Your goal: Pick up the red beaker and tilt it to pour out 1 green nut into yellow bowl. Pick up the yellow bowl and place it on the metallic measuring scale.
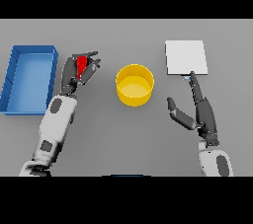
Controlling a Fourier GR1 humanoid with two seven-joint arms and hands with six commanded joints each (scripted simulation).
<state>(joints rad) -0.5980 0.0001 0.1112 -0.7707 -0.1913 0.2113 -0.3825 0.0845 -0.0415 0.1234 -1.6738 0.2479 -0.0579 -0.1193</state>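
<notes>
Careful: your left hand [79,72] has its fingers curled round the red beaker [81,65], well left of the yellow bowl [134,85]; tilt from there and the nut likely lands on the table

Bench [123,139]: plain grey surface, evenly lit, filling the whole view. Blue tray [10,82] at its left edge.

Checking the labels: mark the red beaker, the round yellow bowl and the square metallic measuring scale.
red beaker [81,65], head view, on its side between the fingers.
round yellow bowl [146,76], head view, on its rim.
square metallic measuring scale [185,57], head view, on its plate.
</notes>
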